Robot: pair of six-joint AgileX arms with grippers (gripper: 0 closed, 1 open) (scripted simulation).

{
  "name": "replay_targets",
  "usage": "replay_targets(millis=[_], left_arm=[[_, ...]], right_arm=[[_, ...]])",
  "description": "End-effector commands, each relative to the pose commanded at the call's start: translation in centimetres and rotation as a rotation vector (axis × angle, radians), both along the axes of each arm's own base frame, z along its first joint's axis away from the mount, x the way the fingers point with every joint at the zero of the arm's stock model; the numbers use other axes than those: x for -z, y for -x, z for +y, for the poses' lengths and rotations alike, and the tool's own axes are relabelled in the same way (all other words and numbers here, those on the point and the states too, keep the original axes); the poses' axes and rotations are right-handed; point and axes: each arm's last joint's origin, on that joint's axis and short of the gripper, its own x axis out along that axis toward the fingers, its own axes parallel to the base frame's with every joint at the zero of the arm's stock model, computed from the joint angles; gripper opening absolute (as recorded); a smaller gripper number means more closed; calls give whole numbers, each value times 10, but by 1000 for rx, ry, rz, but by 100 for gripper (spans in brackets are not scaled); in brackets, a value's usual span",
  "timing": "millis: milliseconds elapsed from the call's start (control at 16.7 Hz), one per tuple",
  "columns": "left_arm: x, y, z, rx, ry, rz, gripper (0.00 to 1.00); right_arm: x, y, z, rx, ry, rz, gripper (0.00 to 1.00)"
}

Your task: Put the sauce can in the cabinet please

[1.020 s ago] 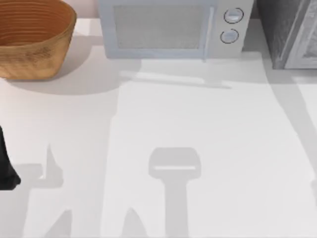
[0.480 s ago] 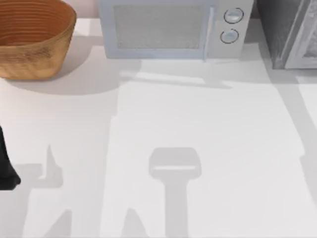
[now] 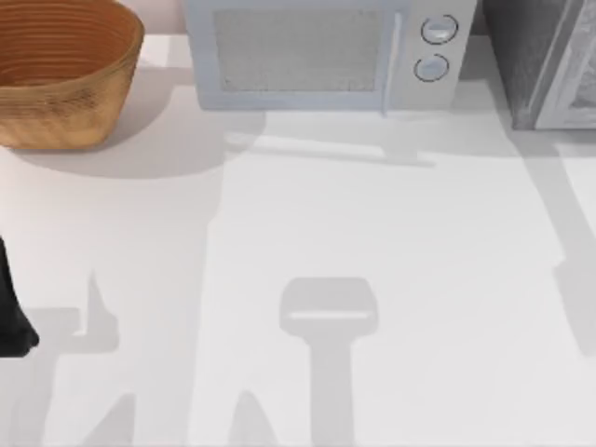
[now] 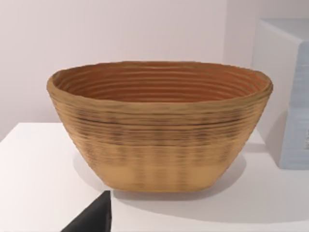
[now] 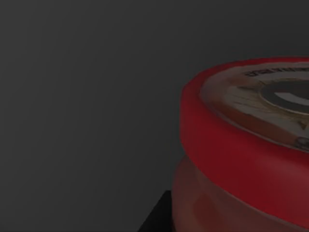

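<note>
Filling right tool's view: sauce can (image 5: pixel 241 145)

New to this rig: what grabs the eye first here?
The sauce can, its red rim looming close in the right wrist view against dark grey. Then the woven basket at the table's far left corner, beside the pale microwave, with the dark speckled cabinet at far right.
</note>
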Motion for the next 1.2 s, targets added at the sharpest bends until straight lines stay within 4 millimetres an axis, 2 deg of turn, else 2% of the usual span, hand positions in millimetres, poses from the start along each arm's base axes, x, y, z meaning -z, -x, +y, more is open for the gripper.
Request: replay_targets(millis=[120, 900, 1200], left_arm=[[0, 0, 0, 0, 0, 0, 100], [0, 0, 0, 0, 0, 0, 100], [0, 0, 0, 0, 0, 0, 100]], right_arm=[[0, 0, 0, 0, 0, 0, 0], [0, 0, 0, 0, 0, 0, 98], [0, 0, 0, 0, 0, 0, 100]])
